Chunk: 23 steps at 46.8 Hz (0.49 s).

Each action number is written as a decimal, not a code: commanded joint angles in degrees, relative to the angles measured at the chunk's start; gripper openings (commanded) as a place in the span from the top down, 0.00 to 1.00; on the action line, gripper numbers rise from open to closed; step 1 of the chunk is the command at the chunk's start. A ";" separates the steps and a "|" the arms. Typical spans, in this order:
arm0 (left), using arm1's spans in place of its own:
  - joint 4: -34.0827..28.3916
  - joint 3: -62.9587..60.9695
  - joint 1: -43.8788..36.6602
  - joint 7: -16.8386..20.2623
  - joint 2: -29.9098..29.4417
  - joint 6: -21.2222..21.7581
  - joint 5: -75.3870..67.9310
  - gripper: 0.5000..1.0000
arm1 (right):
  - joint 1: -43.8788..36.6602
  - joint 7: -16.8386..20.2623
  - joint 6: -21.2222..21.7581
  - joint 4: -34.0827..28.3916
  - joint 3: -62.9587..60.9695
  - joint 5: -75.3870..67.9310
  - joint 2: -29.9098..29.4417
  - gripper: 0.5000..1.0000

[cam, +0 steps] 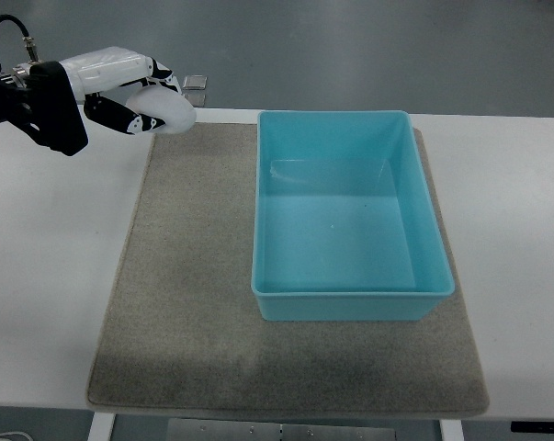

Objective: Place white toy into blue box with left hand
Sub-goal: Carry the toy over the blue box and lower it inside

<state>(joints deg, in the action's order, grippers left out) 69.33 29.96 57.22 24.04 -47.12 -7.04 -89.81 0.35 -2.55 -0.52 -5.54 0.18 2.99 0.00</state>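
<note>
Top view, left hand (134,96): fingers clamped around white toy (166,110), raised at mat's far-left corner.
Blue box (350,294): empty.
Remaining: carry across, release inside.

No legible text — anywhere.

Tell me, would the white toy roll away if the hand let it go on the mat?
The white toy looks rounded and smooth, so it might roll. The fuzzy-looking mat would probably slow it. The left hand holds it in just its fingers, so it seems light.
</note>
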 commanded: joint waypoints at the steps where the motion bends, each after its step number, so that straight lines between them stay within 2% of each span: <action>1: 0.72 0.01 0.61 -0.05 0.45 0.19 -0.01 1.00 | 0.00 0.00 -0.01 0.00 0.00 0.00 0.00 0.13; 7: 3.08 0.01 1.23 -0.05 0.89 0.45 -0.01 1.00 | 0.00 0.00 -0.01 0.00 0.00 0.00 0.00 0.13; 15: 7.39 -0.08 1.32 -0.14 3.09 3.79 -0.10 1.00 | 0.00 0.00 0.08 0.00 0.00 0.00 0.00 0.13; 23: 7.84 -0.78 1.67 -0.31 7.57 4.14 -0.89 1.00 | 0.00 0.00 -0.01 0.00 0.00 0.00 0.00 0.13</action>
<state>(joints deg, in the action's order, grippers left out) 77.19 29.41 58.92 23.74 -41.46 -2.90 -90.11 0.34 -2.55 -0.51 -5.54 0.18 2.99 0.00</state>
